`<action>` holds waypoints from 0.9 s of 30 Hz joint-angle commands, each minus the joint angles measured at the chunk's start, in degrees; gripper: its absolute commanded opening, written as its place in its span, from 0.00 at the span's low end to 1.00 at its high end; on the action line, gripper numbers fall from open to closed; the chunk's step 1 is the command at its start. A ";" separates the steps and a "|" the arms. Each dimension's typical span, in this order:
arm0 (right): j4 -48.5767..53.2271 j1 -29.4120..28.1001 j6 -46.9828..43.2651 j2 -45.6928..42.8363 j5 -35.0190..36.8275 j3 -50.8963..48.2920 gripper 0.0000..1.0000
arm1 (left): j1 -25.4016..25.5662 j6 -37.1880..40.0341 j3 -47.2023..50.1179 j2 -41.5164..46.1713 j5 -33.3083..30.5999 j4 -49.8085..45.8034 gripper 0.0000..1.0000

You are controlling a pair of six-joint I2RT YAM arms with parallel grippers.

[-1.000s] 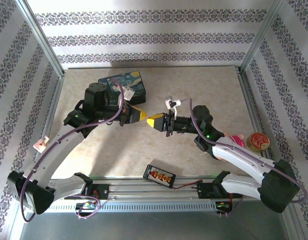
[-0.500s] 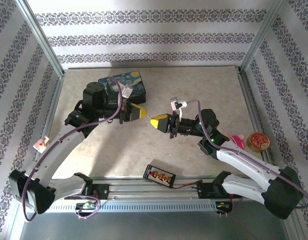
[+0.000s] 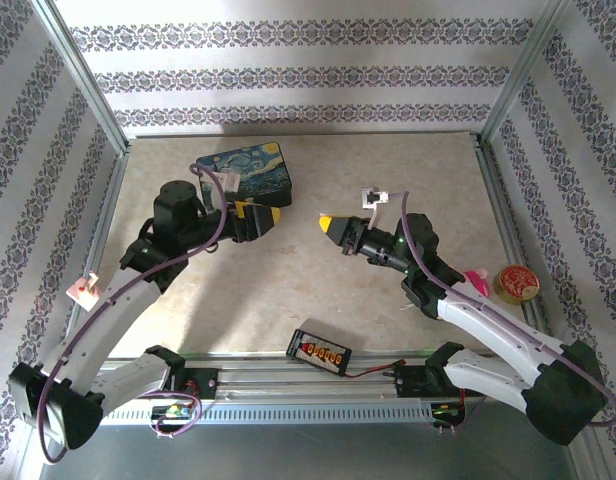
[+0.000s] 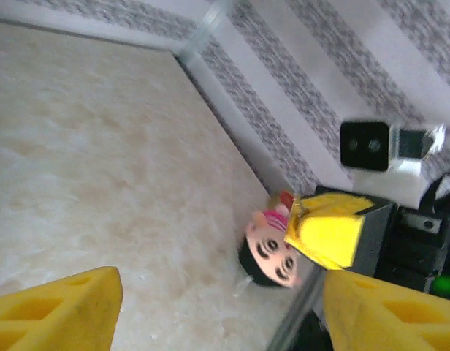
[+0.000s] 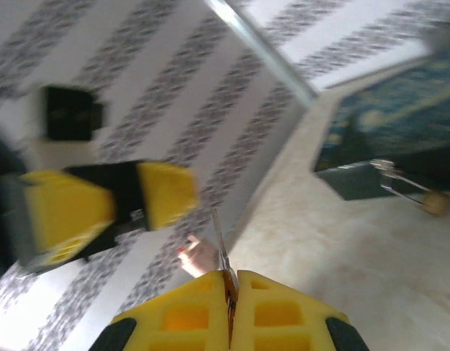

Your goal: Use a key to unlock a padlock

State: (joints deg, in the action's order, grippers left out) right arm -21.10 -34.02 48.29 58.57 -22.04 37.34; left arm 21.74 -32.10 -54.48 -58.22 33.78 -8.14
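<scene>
R gripper (image 5: 229,281) is closed tight on key (image 5: 219,238), tip outward for insertion. L gripper (image 3: 266,216) is spread wide, empty; padlock (image 5: 432,203) is noted beside box (image 3: 246,170).

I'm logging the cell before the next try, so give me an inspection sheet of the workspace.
Surface: beige marbled table.
Job's things: key pinched by the right gripper; blurred brass bit with thin wire beside the blue box, likely the padlock.
Clutter: round tin, pink doll, black strip with orange plugs.
Grippers: left gripper open, empty; right shut.
Cables: purple cable along each arm.
Surroundings: striped patterned walls, metal frame.
</scene>
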 commanded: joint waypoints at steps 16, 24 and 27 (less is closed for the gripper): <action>11.26 1.50 6.31 12.80 6.73 0.31 0.00 | 5.80 -22.42 9.87 -13.58 -38.36 4.11 0.89; 11.10 1.77 6.48 22.15 3.94 2.63 0.00 | 7.20 -21.31 5.48 -28.28 -44.57 7.59 0.94; 10.79 1.77 6.24 23.60 3.85 2.91 0.00 | 7.26 -20.29 3.39 -32.61 -49.66 8.14 0.94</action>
State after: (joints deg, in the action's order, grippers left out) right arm -9.85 -32.73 54.33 81.56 -16.99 38.30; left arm 28.18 -53.34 -48.23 -88.90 -8.93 -3.31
